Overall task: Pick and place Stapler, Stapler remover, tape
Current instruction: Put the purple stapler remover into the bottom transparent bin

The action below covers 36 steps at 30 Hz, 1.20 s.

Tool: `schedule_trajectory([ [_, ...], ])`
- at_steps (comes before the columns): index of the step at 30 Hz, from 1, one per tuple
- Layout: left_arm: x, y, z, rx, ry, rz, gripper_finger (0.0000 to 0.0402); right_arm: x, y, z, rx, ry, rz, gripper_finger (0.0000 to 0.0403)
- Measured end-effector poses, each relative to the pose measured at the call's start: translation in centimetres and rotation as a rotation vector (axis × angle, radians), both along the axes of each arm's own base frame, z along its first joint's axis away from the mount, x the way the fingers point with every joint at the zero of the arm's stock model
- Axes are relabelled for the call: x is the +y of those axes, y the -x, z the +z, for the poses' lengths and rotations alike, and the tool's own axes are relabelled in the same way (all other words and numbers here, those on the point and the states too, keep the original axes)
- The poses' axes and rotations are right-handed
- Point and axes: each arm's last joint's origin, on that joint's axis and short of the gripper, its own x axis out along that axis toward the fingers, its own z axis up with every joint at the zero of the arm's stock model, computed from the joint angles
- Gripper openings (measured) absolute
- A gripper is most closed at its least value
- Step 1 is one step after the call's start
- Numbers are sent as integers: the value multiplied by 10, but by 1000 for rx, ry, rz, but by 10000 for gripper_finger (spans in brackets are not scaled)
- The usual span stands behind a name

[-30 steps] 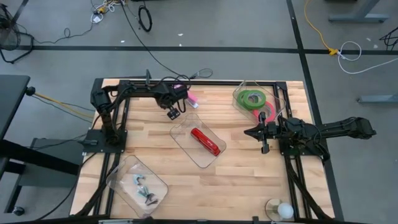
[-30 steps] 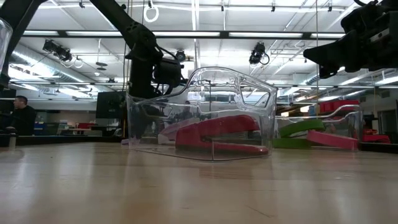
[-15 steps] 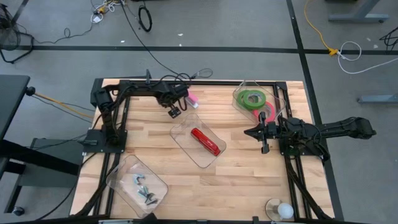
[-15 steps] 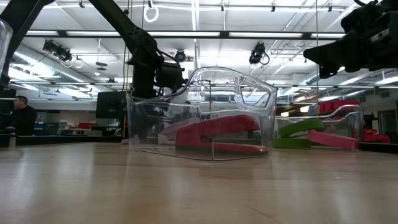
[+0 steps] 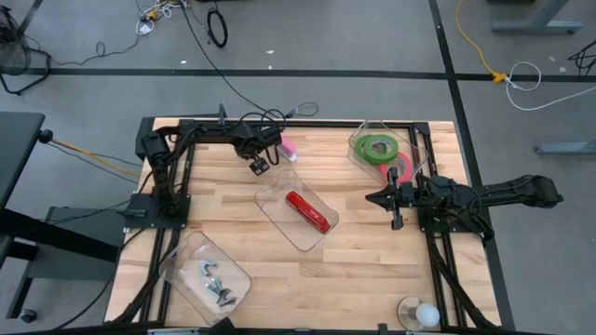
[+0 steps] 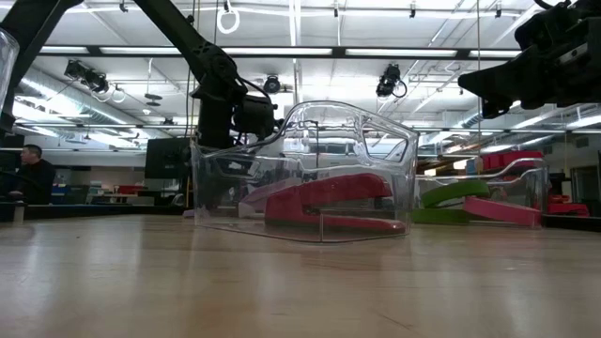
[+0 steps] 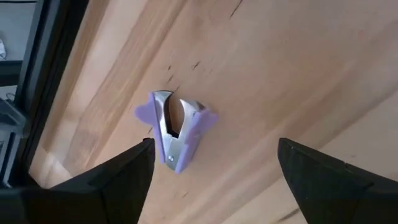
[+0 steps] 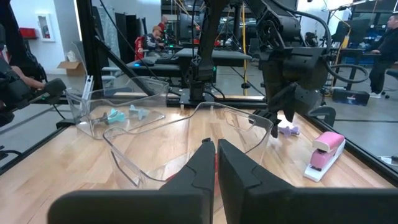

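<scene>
Counts: two staplers, one red [image 5: 308, 212] and one pink [image 5: 289, 147]; one purple staple remover [image 7: 174, 131] loose on the worktop [image 5: 354, 261], plus a few pale blue ones in a bin; tape rings — two green [image 5: 377, 147], one red-pink [image 5: 401, 168].

Containers: three clear plastic bins.
- Centre bin [image 5: 296, 216]: holds the red stapler, lying flat; nothing else seen in it.
- Far right bin [image 5: 384, 154]: holds the tape; green rings stacked toward the back, red-pink ring leaning at the near end.
- Near left bin [image 5: 205, 274]: holds the small pale blue removers [image 5: 214, 282]; exact count hard to tell.

Purple staple remover: lies on bare wood near the far edge, metal jaws showing between purple grips, close to the pink stapler, outside every bin.

Left claw [image 5: 259, 166]: hangs above the far part of the worktop, right over the purple remover, fingers [image 7: 106, 183] spread wide apart — not touching it.

Right claw [image 5: 376, 197]: held above the worktop at the right side, beside the tape bin, pointing toward the centre bin; fingers [image 8: 198, 180] pressed together, holding nothing.
</scene>
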Motion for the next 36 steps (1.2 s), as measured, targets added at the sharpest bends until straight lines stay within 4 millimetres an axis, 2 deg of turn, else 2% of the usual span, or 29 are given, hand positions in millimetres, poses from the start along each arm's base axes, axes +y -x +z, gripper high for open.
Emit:
schedule_trajectory([
  [21, 0, -2, 0, -32, 28, -1, 229, 0, 0, 0, 0, 0, 0, 22],
  [36, 0, -2, 0, -41, 32, 3, 177, 0, 0, 0, 0, 0, 0, 22],
])
